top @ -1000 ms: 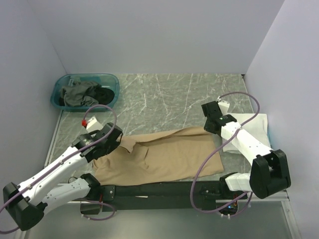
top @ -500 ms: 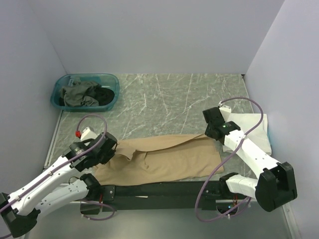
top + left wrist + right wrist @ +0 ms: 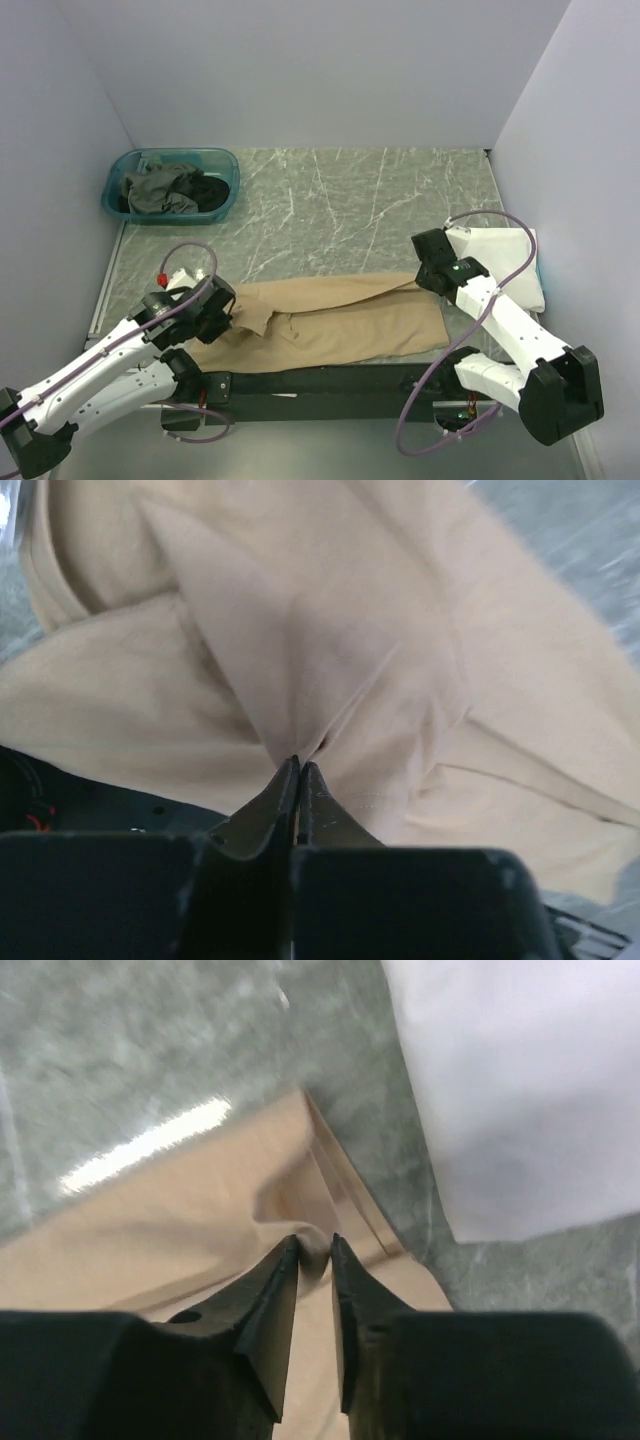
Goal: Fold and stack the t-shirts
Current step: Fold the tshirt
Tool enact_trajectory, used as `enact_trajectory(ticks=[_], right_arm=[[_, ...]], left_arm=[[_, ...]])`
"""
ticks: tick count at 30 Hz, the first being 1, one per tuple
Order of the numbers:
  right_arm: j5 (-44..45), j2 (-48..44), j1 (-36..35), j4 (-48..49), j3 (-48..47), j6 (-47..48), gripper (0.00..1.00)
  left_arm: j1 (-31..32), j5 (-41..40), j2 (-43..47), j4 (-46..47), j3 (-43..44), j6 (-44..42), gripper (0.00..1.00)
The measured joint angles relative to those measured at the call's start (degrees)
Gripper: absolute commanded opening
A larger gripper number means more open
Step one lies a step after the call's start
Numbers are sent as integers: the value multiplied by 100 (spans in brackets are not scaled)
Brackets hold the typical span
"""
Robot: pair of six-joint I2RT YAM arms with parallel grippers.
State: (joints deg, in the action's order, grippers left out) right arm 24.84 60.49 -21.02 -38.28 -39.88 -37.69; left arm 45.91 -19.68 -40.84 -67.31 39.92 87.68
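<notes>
Tan shirt (image 3: 340, 318) lies along the near edge of the tabletop (image 3: 340, 205). My left gripper (image 3: 298, 767) is pinched tight on its left end. My right gripper (image 3: 314, 1247) is narrow, right hem between the tips, grip unclear. Both are low, probably to lay the fold flat.

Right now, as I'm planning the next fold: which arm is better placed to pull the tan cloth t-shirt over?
Probably left: the left gripper is pinched shut on the tan cloth t-shirt at its left end, while the right gripper, at its right corner, has its jaws slightly parted.
</notes>
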Motion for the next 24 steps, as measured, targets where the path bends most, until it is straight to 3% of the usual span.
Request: enact_trajectory(ticks=[5,6,7,9,10,17,24], right_arm=[[-210,-278,-22,-133,533,-264,65],[-286,-339,-24,-208,592,-326,74],[-356,-413,-24,-280,616,-372,77],[-422,-590,-26,-343,614,-428,79],[-437,-695,-28,-354,603,-444,79],[-1010,-881,-42,-57,426,-81,81],[-1547,-35,-474,557,420,243,81]], left_arm=[[26,483,155,81,-516,-131,36],[42,577,249,61,-562,-155,61],[57,658,341,61,-588,-199,76],[81,804,564,59,-597,-205,95],[85,831,651,57,-597,-234,99],[85,728,404,372,-415,-450,99],[85,0,-507,1329,-133,-809,100]])
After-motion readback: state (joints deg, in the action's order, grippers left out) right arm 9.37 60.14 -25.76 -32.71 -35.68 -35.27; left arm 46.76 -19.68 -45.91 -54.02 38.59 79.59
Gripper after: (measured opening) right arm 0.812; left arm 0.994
